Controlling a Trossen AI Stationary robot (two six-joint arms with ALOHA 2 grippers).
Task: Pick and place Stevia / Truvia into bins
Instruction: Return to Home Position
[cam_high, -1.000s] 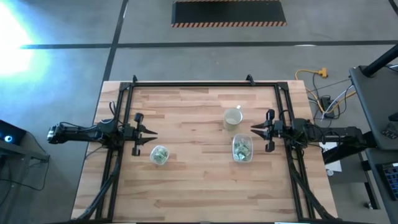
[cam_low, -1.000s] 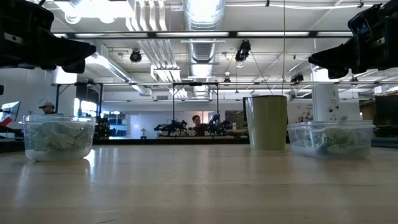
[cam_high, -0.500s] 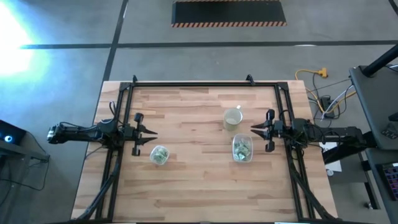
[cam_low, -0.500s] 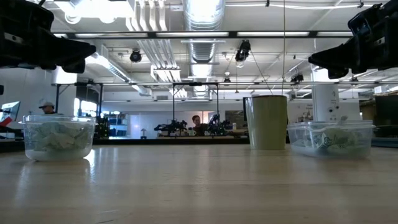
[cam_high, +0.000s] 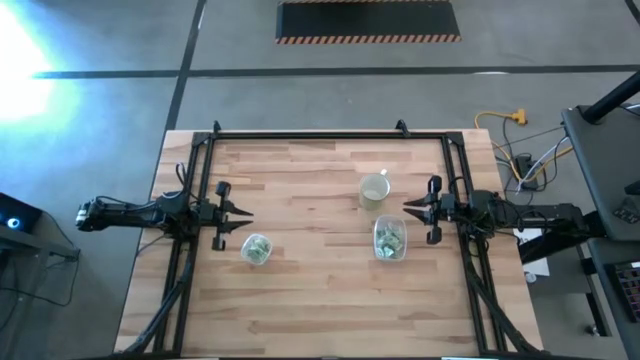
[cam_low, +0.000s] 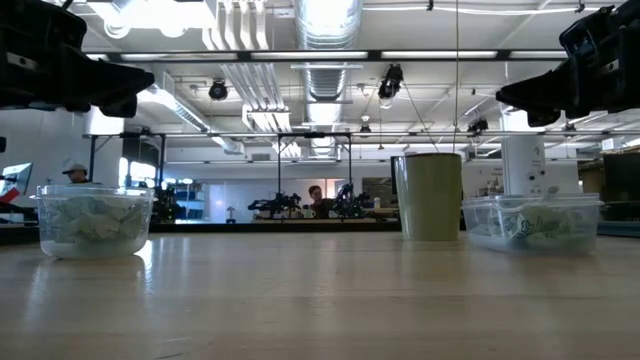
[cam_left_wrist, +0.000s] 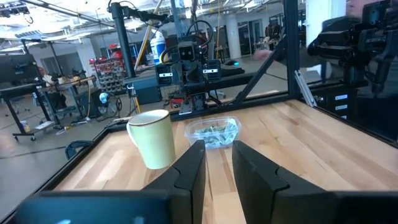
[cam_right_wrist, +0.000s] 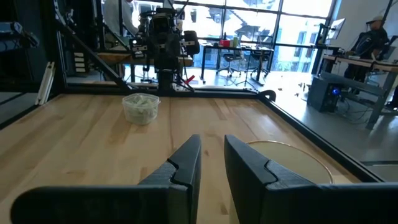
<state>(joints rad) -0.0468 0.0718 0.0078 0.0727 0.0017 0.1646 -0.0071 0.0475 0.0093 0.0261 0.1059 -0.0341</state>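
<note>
- Wooden table (cam_high: 310, 300): slatted top inside a dark frame; both arms reach in from its short sides.
- Left arm (cam_high: 130, 212): lies level along the table's left edge. The left gripper (cam_high: 243, 216) hangs above the boards and points toward the centre.
  - In the left wrist view, the left gripper (cam_left_wrist: 219, 146) has its two fingers (cam_left_wrist: 189, 171) parted by a narrow gap, with bare wood showing between them and nothing held.
- Right arm (cam_high: 530, 215): mirrors it at the right edge, with the right gripper (cam_high: 410, 208) pointing inward.
  - In the right wrist view, this gripper (cam_right_wrist: 212, 140) also has its fingers (cam_right_wrist: 183, 165) slightly apart and empty.
- Rounded-rectangular tub (cam_high: 389, 240): clear plastic, standing on the boards near the right gripper. It is offset toward the bottom of the high view and clear of the fingertips.
- Mug (cam_high: 374, 189): pale cream and upright, just ahead of the right gripper on its other side. It stands apart from the tub.
- Round tub (cam_high: 256, 249): clear plastic, near the left gripper and offset toward the bottom of the high view. It does not touch the gripper.
- Packets: pale green and white, heaped inside the round tub (cam_low: 92, 216) and inside the rounded-rectangular tub (cam_low: 528, 226). They lie below and to one side of each gripper's fingers, not between them.
</note>
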